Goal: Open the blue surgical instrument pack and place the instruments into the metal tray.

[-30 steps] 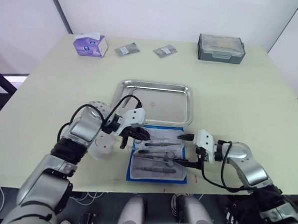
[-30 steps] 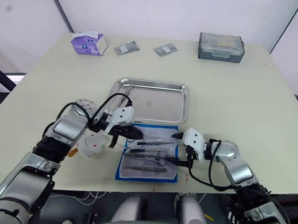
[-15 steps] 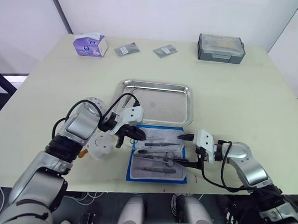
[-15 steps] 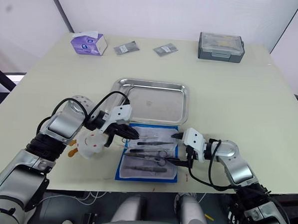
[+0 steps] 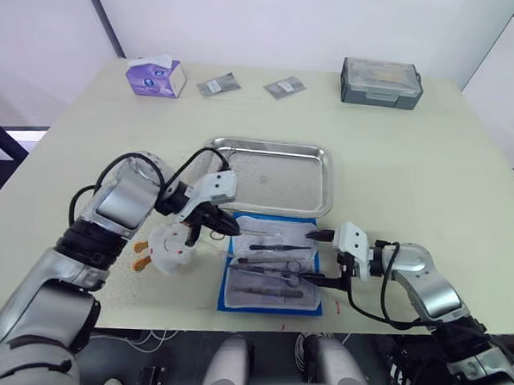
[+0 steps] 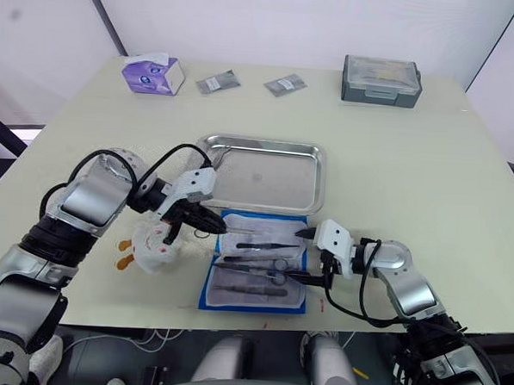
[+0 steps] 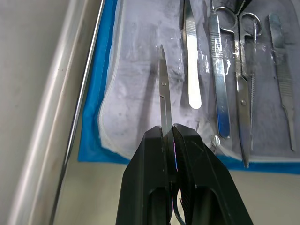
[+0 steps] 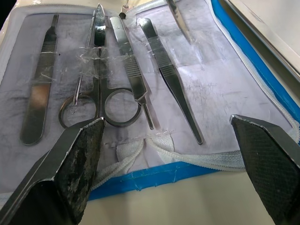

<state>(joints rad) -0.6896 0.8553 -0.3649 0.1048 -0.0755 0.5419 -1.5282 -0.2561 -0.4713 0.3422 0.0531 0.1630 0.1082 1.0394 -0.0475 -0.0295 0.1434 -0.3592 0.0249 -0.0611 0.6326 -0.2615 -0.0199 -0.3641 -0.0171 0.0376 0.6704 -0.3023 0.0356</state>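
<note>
The pack [image 5: 273,264] lies open on the table [image 5: 413,166], at 6 o'clock of the tray [image 5: 271,174] and just beside its near rim. Most instruments [image 8: 122,61] are seen in a row on the pale lining.

Since a second ago the left hand [image 5: 224,221] has been drawn back toward 9 o'clock, off the pack's left edge. It is clamped on one instrument, apparently scissors [image 7: 162,91], the blade projecting past the fingertips above the lining. From this it is judged that one tool has been lifted free and a carry to 12 o'clock, into the tray, is due. The tray holds only one instrument, so little of the task is done.

The right hand [image 5: 318,258] has not moved: fingers apart at the pack's 3 o'clock edge, nothing held.
</note>
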